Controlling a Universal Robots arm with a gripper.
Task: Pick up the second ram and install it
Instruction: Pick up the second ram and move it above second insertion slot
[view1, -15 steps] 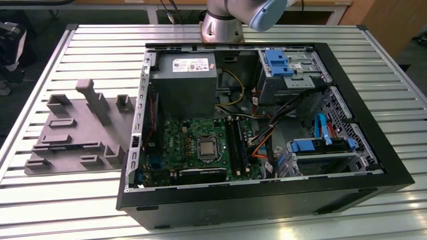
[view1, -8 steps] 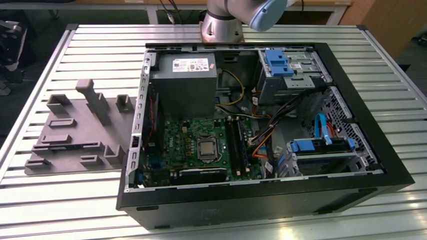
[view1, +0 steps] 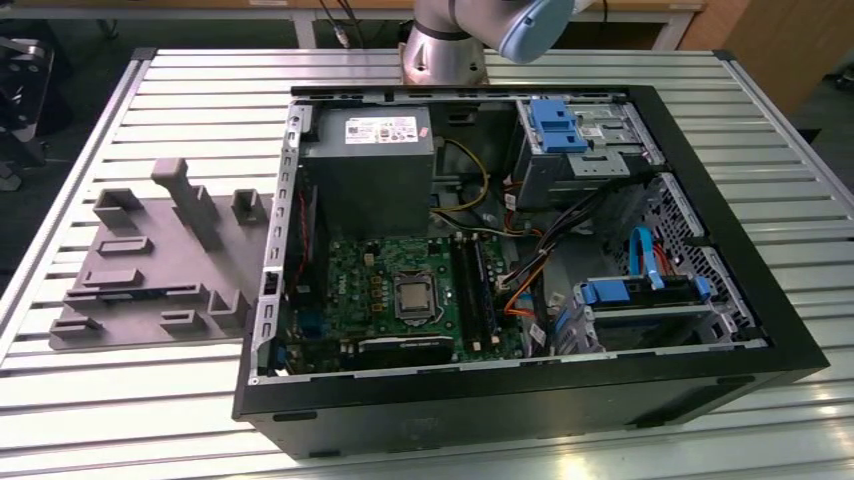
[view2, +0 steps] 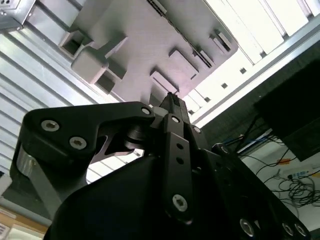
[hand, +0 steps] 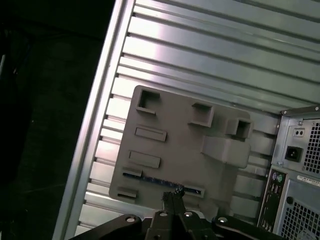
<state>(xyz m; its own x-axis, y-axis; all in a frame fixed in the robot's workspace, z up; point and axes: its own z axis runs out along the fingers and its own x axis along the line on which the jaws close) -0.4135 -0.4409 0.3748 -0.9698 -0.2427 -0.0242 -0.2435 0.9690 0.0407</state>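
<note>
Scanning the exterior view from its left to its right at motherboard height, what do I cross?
Grey moulded plastic holder tray → large square green motherboard → blue plastic drive bracket → black metal computer case's side wall.

On the table, the tray holding the second ram lies to the exterior view's left of the case.

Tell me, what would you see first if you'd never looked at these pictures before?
The big black computer case lies open on the slatted metal table, its green motherboard showing inside. On the exterior view's left sits a grey tray with slots, and one slot holds the second ram, a thin blue-green strip. In the first wrist view the gripper hangs above that tray.
</note>
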